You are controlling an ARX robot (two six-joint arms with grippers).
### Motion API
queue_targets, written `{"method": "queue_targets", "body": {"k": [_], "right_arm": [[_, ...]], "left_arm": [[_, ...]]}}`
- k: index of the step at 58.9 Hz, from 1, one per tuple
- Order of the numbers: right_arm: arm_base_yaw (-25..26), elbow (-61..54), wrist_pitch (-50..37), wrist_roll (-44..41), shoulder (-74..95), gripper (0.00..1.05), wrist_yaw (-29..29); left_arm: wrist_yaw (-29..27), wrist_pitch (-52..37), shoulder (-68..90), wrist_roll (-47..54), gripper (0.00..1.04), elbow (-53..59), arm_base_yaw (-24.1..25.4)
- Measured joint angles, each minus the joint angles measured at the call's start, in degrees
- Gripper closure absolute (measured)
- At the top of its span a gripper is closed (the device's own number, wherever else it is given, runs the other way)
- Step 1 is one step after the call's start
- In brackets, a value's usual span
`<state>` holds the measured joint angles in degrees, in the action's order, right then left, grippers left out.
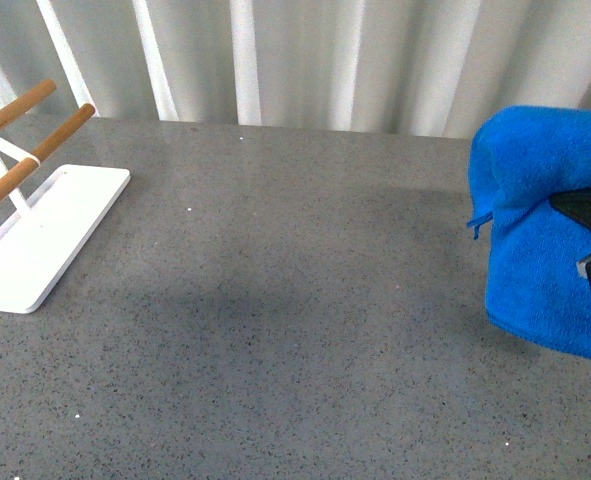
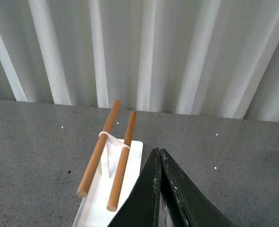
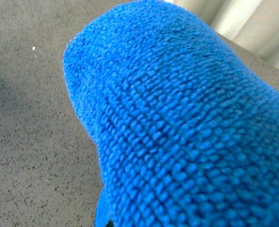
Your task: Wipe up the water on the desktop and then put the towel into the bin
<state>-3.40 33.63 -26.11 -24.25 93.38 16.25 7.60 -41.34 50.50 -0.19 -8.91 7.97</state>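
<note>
- Bright royal-blue fluffy terry towel [image 1: 535, 240] hangs at the right above the dark grey speckled table [image 1: 295, 330], draped on the right hand [image 1: 590, 215] (grip hidden; cannot tell).
- Left hand [image 2: 159, 153]: fingers pressed together, empty.

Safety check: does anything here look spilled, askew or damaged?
Nothing stands out. The bright blue fluffy towel hangs bunched at the right, the white rack with wooden rods stands upright, and the grey speckled desktop shows no clear puddle.
</note>
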Motion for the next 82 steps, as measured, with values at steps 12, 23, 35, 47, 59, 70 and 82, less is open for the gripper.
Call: {"method": "queue_targets", "body": {"k": [12, 23, 35, 47, 59, 70, 82], "right_arm": [[-2.12, 0.0, 1.18, -1.05, 0.57, 1.01, -1.07], [-2.93, 0.0, 1.97, -1.64, 0.57, 1.01, -2.14], [-3.23, 0.0, 1.99, -1.7, 0.57, 1.01, -2.25], [-4.0, 0.0, 2.01, -1.73, 0.59, 1.01, -2.47], [-4.39, 0.22, 2.21, -1.88, 0.59, 1.01, -2.49], [-4.44, 0.28, 2.21, -1.9, 0.59, 1.01, -2.51], [-4.48, 0.28, 2.21, -1.9, 0.59, 1.01, -2.67]], "left_arm": [[-2.69, 4.26, -7.85, 0.0, 1.01, 3.85, -2.78], [-7.48, 9.22, -14.95, 0.0, 1.01, 5.95, -7.8], [-7.56, 9.81, -18.43, -0.02, 1.01, 7.63, -7.87], [-7.61, 16.52, -25.81, 0.0, 1.01, 7.63, -7.89], [-7.61, 21.66, -31.04, 0.0, 1.01, 7.63, -7.89], [-7.61, 25.11, -34.45, 0.0, 1.01, 7.63, -7.89], [-7.61, 28.44, -37.86, -0.02, 1.01, 7.63, -7.89]]}}
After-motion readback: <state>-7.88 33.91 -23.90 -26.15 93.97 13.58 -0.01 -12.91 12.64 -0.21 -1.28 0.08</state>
